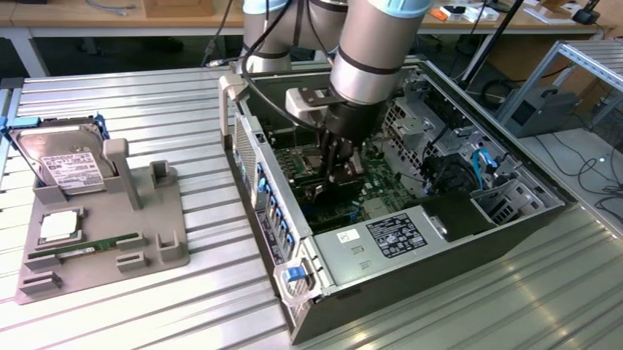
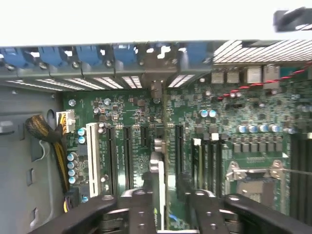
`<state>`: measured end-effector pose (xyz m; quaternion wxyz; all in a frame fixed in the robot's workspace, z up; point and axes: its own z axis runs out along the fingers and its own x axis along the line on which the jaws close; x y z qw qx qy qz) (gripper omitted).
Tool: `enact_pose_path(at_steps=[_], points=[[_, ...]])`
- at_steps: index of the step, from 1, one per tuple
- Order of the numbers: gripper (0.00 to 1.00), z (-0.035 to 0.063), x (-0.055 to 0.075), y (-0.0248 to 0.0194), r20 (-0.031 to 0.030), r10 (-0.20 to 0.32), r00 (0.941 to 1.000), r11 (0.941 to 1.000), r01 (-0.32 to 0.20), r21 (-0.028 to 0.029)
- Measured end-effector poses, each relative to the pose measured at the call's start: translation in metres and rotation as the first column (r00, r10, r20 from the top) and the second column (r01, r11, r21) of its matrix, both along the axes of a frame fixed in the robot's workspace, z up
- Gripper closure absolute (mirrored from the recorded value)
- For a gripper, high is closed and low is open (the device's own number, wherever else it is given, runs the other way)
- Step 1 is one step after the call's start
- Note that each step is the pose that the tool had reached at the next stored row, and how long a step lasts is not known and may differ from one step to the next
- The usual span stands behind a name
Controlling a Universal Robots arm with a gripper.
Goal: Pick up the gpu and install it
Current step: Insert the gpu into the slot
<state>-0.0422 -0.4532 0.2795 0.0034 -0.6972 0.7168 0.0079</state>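
Installation looks done: gpu (image 2: 160, 180) stands edge-on in its motherboard (image 2: 136, 126) slot, pincer (image 2: 168, 204) closing astride it; next needs a clean lift.

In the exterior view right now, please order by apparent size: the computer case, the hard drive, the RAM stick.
1. computer case, clearly the largest.
2. hard drive, standing in the grey holder.
3. RAM stick, narrow, lying in the same holder.

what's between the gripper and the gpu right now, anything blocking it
Nothing visible. The gripper is down inside the computer case, straddling the gpu, which stands edge-on in a motherboard slot. In the wrist view the card's edge lies right between the two fingers with nothing in the gap.
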Motion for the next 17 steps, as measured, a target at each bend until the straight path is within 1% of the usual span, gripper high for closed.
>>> enact_pose_path(at_steps=[2, 3, 4, 6, 8, 9, 11, 12, 13, 15, 17], points=[[0.74, 0.0046, 0.000, 0.0028, 0.0001, 0.000, 1.0000, 1.0000, 0.000, -0.0001], [0.86, 0.0067, 0.000, 0.0046, 0.0000, 0.000, 1.0000, 1.0000, 0.000, -0.0009], [0.89, 0.0080, 0.000, 0.0051, 0.0000, 0.000, 1.0000, 1.0000, 0.000, -0.0010], [0.89, 0.0092, 0.000, 0.0055, 0.0001, 0.000, 1.0000, 1.0000, 0.000, -0.0006], [0.89, 0.0094, 0.004, 0.0039, -0.0012, 0.000, 1.0000, 1.0000, 0.000, -0.0010], [0.89, 0.0093, 0.010, 0.0017, -0.0038, 0.000, 1.0000, 1.0000, 0.000, -0.0008], [0.89, 0.0093, 0.015, -0.0007, -0.0078, 0.001, 1.0000, 1.0000, -0.001, -0.0008], [0.89, 0.0092, 0.021, -0.0024, -0.0133, 0.000, 0.9999, 1.0000, -0.001, -0.0008], [0.89, 0.0091, 0.025, -0.0031, -0.0174, 0.001, 0.9998, 1.0000, -0.001, -0.0007], [0.89, 0.0086, 0.039, -0.0039, -0.0294, 0.001, 0.9996, 1.0000, -0.001, -0.0007], [0.89, 0.0079, 0.060, -0.0043, -0.0439, 0.001, 0.9990, 1.0000, -0.001, -0.0007]])
